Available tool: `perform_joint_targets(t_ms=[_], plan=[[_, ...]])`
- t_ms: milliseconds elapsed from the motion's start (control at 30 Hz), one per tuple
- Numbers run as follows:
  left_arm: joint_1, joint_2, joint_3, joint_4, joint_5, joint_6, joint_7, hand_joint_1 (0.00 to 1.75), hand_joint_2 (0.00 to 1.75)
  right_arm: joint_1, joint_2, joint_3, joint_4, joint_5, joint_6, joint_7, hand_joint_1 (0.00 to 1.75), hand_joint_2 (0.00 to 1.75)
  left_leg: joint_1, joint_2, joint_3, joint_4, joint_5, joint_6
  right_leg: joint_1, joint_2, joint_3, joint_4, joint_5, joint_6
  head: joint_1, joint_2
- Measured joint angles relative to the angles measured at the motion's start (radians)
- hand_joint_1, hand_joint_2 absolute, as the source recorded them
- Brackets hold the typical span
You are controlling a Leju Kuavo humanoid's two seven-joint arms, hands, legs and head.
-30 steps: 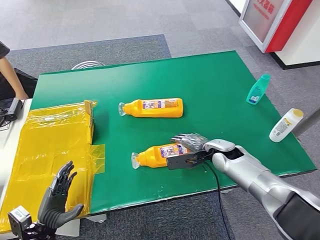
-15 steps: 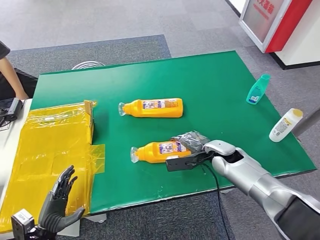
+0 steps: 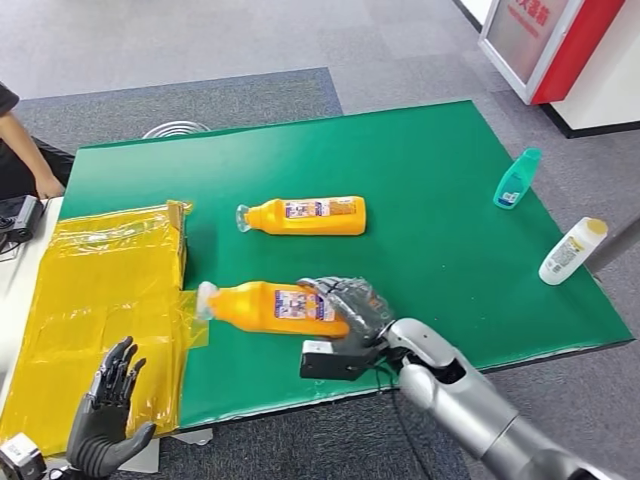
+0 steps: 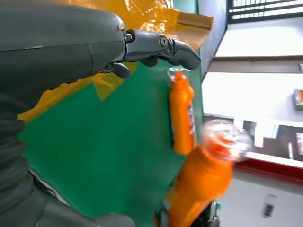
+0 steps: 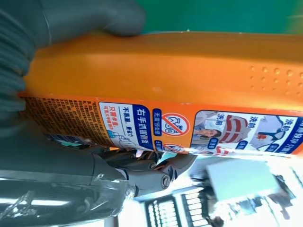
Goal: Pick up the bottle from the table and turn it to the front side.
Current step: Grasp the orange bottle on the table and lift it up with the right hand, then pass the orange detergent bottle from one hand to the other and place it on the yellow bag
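Orange bottle [image 3: 275, 306] in right robot hand [image 3: 353, 305], label printed in Chinese

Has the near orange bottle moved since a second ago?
Yes. The right hand holds the near orange bottle, now shifted left: its cap reaches the yellow sheet, while the far orange bottle lies unmoved.
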Motion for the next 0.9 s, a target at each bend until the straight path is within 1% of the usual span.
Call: perform_joint_targets(t_ms=[100, 200, 300, 400, 567, 667, 767, 900], plan=[[-0.025, -0.045, 0.026, 0.0, 0.047, -0.039, 0.02, 0.0, 1.75, 0.084, 0.086, -0.068, -0.084, -0.017, 0.002, -0.034, 1.75, 1.75, 0.0, -0.001, 0.0, 0.0, 0.0, 0.0, 0.001, -0.001, 0.0, 0.0, -0.001, -0.001, 0.0, 0.0], [-0.061, -0.082, 0.049, 0.005, 0.103, -0.059, 0.047, 0.0, 1.75, 0.13, 0.153, -0.102, -0.117, -0.028, 0.005, -0.058, 1.75, 1.75, 0.001, -0.001, 0.0, 0.0, 0.0, -0.001, 0.001, 0.0, 0.0, 0.0, 0.0, -0.002, 0.0, 0.0], [-0.083, -0.104, 0.062, 0.01, 0.117, -0.065, 0.056, 0.0, 1.75, 0.157, 0.195, -0.12, -0.133, -0.029, 0.007, -0.067, 1.75, 1.75, 0.0, -0.001, 0.0, 0.0, 0.0, -0.001, 0.001, 0.0, 0.0, 0.0, 0.001, -0.002, 0.0, 0.0], [-0.089, -0.114, 0.071, 0.012, 0.122, -0.069, 0.057, 0.0, 1.75, 0.168, 0.212, -0.135, -0.14, -0.029, 0.008, -0.071, 1.75, 1.75, 0.0, -0.001, 0.0, 0.0, 0.001, -0.001, 0.0, 0.0, 0.0, 0.0, 0.001, -0.001, 0.0, 0.0], [-0.092, -0.125, 0.08, 0.015, 0.131, -0.07, 0.067, 0.0, 1.75, 0.176, 0.228, -0.15, -0.144, -0.048, 0.026, -0.084, 1.75, 1.75, 0.0, -0.001, 0.0, 0.0, 0.0, 0.0, 0.0, 0.0, -0.001, 0.0, 0.001, -0.001, 0.0, 0.0], [-0.106, -0.128, 0.073, 0.016, 0.131, -0.081, 0.076, 0.0, 1.75, 0.188, 0.249, -0.157, -0.141, -0.088, 0.054, -0.124, 1.75, 1.75, 0.0, -0.001, 0.0, 0.0, 0.0, -0.001, 0.0, 0.0, -0.001, 0.0, 0.001, -0.001, 0.0, 0.0], [-0.132, -0.114, 0.028, 0.017, 0.125, -0.12, 0.071, 0.0, 1.75, 0.19, 0.278, -0.157, -0.115, -0.119, 0.044, -0.188, 1.75, 1.75, 0.0, -0.001, 0.0, 0.0, 0.001, -0.001, 0.001, 0.0, -0.001, 0.0, 0.001, -0.001, 0.0, 0.0], [-0.153, -0.066, -0.077, 0.017, 0.144, -0.161, 0.067, 0.0, 1.75, 0.177, 0.306, -0.153, -0.026, -0.128, -0.013, -0.26, 1.75, 1.75, 0.001, -0.001, 0.0, 0.0, 0.001, -0.001, 0.001, 0.0, -0.001, 0.0, 0.001, -0.002, 0.0, 0.0]])
